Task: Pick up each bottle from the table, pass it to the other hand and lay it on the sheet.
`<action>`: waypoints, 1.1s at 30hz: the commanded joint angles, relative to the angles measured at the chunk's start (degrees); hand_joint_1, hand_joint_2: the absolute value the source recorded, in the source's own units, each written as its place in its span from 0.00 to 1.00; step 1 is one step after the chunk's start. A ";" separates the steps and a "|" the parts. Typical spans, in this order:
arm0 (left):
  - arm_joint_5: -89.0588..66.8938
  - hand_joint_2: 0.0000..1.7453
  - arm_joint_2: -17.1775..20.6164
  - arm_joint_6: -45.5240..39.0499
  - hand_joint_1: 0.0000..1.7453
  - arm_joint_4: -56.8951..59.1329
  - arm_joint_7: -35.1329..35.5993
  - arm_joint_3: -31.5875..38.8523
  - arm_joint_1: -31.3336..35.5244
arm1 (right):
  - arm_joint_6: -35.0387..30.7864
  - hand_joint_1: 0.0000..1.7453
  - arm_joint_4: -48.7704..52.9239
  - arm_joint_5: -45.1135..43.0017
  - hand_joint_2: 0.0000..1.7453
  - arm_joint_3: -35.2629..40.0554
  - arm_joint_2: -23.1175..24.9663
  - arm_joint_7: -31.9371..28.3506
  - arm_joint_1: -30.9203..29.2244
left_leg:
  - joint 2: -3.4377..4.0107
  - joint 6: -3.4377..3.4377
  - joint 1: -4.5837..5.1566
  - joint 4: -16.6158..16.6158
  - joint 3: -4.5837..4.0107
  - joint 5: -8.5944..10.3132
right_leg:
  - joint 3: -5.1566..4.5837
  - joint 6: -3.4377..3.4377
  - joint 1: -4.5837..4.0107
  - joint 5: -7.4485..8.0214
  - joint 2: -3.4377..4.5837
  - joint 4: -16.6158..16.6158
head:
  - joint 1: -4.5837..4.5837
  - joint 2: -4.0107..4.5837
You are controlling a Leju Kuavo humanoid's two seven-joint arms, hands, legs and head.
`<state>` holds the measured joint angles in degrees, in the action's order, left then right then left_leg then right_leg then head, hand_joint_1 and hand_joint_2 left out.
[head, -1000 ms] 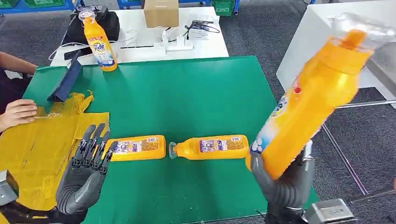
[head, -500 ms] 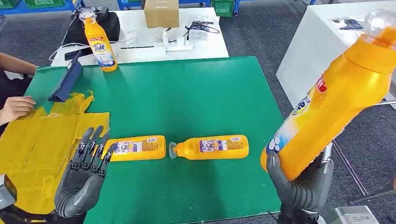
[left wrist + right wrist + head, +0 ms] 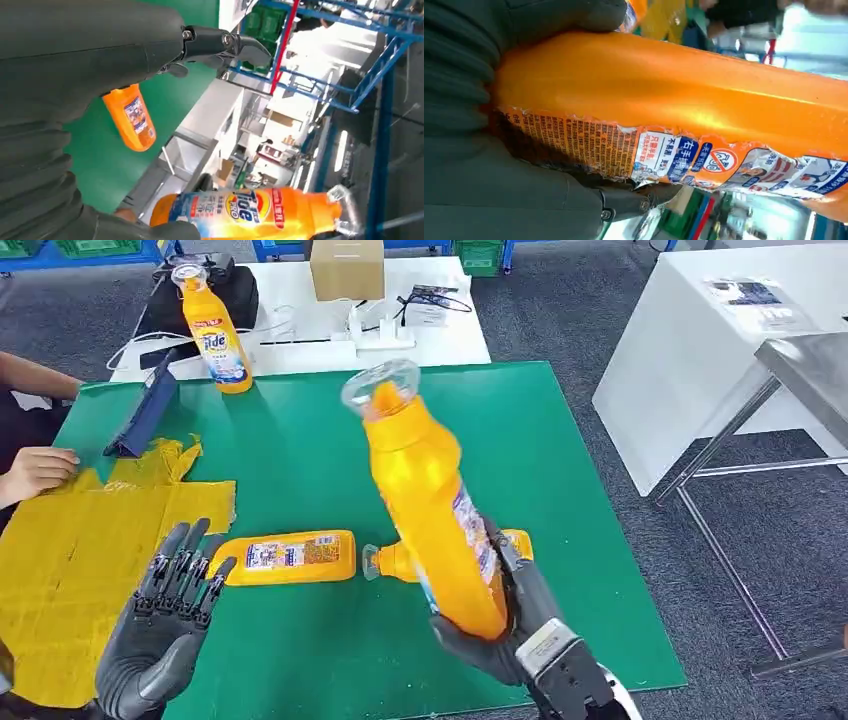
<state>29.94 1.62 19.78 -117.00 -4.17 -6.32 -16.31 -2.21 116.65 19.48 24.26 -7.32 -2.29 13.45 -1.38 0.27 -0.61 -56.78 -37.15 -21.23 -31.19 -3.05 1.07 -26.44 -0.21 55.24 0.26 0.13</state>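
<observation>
Your left hand (image 3: 160, 625) hovers spread and empty at the yellow sheet (image 3: 70, 570) edge. Two bottles (image 3: 285, 557) lie mid-table. Your right hand (image 3: 510, 625) clamps a raised Tide bottle (image 3: 430, 505); bare green table (image 3: 540, 440) lies beyond.

Two bottles (image 3: 290, 557) lie side by side on the near table (image 3: 330, 450); a sheet (image 3: 80, 560) lies at its left. A third bottle (image 3: 213, 332) stands at the far left corner, before a box (image 3: 345, 268).

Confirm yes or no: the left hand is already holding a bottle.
No. In the head view the left hand is empty with fingers spread, while the right hand grips the raised bottle.
</observation>
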 commanded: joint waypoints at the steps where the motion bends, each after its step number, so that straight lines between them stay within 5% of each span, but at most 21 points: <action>1: -0.51 1.00 -0.12 0.38 0.00 2.44 0.73 1.76 0.85 | 0.60 1.00 -4.45 0.69 1.00 3.60 -1.67 0.61 -3.16 | 0.16 0.00 -0.02 0.01 0.23 -0.10 | 0.23 0.13 -0.05 -0.05 0.07 -0.06 | 0.00 0.00; 14: -0.50 1.00 -0.39 1.38 0.00 3.77 1.86 0.01 2.69 | 6.11 1.00 -10.08 3.74 1.00 6.88 -2.30 3.58 -8.70 | 0.19 0.00 0.00 0.05 0.18 -0.05 | 0.15 0.10 -0.03 0.01 0.11 -0.08 | 0.00 0.00; 22: -0.80 1.00 -1.06 0.68 0.00 4.35 3.15 -6.78 5.67 | 12.05 1.00 -20.47 5.65 1.00 14.76 -3.23 8.15 -21.57 | 0.27 0.02 -0.01 0.04 0.19 -0.02 | 0.15 0.10 -0.03 0.06 0.15 -0.08 | 0.00 0.00; 33: -0.50 1.00 -0.51 1.64 0.00 5.39 3.43 -8.25 6.53 | 14.15 1.00 -22.28 5.35 1.00 18.98 -2.21 10.63 -27.11 | 0.26 0.03 0.02 0.01 0.04 0.02 | 0.47 0.05 -0.01 0.08 0.13 -0.02 | -0.02 0.00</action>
<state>29.31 0.70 20.79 -115.56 -1.27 -11.39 -12.00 10.80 100.87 25.07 37.96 -10.25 7.01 -6.95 -1.26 0.29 -0.62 -56.80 -37.23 -21.17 -30.80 -3.07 1.06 -26.35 -0.18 55.25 0.24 0.13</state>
